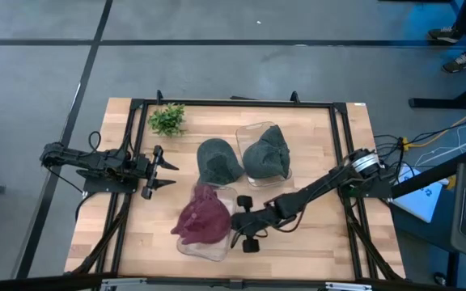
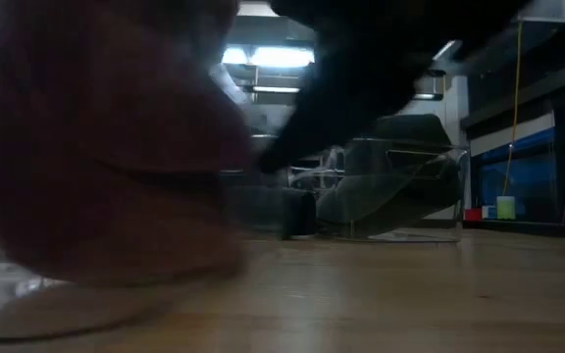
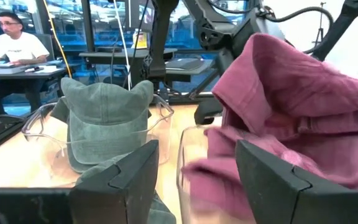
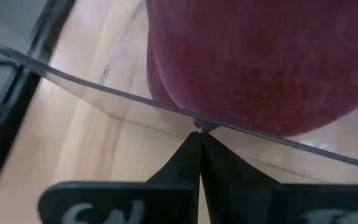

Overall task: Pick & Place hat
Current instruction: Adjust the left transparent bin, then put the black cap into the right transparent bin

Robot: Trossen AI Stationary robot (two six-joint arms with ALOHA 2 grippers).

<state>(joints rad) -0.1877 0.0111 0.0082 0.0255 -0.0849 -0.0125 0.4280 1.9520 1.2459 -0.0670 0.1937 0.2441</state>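
Maroon crumpled fabric hat (image 1: 204, 218) sits nearest the camera in the low view, draped on a clear plastic stand (image 1: 202, 249) at the front-centre of the wooden slatted bench (image 1: 314, 242).

L to R across the bench: left end effector (image 1: 168, 174) hovers by the left edge w/ its fingers spread wide and nothing btwn them, aimed toward the hats. Small green plant sprig (image 1: 167, 119) lies near the back-left corner. Two grey-green fabric caps (image 1: 218, 160) rest mid-bench, only the right one on its own clear stand, well apart from the left arm. Right end effector (image 1: 240, 223) is just beside the maroon hat's right side, fingers pinched fully together; wrist view shows the tips touching the clear stand's edge (image 4: 166, 112), no cloth caught.

Risks, as I judge them: w/ the tips closed on no fabric, any lift comes up empty. Tips pressing the stand's rim could shove or tip it, sliding the hat off. Loose fabric may snag on the stand when pulled. Left arm moving in could clash w/ the right.
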